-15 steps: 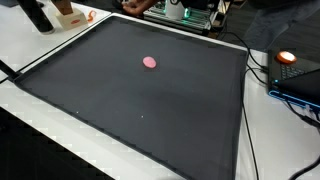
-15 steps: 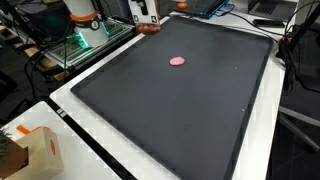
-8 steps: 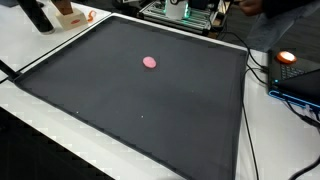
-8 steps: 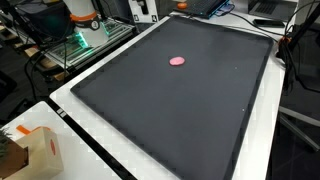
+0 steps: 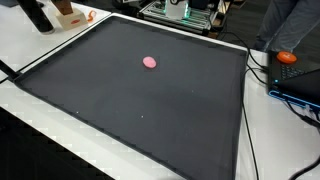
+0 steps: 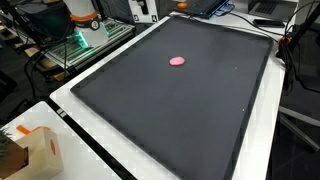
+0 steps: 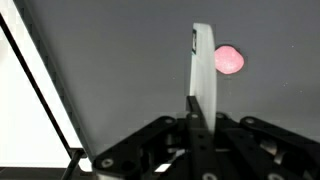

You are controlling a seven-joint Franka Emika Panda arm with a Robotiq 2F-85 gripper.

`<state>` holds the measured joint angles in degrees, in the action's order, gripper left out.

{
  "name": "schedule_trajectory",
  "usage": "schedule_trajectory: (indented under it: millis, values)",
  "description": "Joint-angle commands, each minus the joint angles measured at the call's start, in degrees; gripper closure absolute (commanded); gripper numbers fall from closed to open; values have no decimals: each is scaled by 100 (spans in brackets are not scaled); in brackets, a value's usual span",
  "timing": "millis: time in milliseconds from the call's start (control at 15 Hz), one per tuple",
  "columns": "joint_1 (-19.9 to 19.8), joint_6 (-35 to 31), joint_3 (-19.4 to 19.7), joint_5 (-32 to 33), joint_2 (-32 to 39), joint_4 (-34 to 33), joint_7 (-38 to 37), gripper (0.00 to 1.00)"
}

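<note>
One black mat [image 5: 140, 115] covers most of the white table [image 5: 30, 45]. In an exterior view, a cardboard box [image 6: 35, 150] sits at the table's near left corner. The gripper [image 7: 196, 113] hovers with its fingers seemingly pressed together and a thin, pale tool between them. Just right of it, on the mat's far middle, lies a pink blob [image 7: 229, 60]. It is probably light and soft, best pinched gently across its edges from above.

The gripper [image 7: 203, 40] had a black, angular linkage body and held one pale, narrow tool [image 7: 205, 80] with a small dark marking.
</note>
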<state>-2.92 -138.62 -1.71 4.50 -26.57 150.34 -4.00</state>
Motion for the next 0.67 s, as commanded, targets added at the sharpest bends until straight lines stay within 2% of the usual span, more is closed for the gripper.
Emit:
schedule_trajectory:
  millis: [0, 533, 600]
  values:
    - [18, 18, 19, 9, -2, -10, -4, 96]
    - [18, 18, 19, 9, -2, -10, -4, 96]
    - [18, 18, 19, 9, -2, -10, -4, 99]
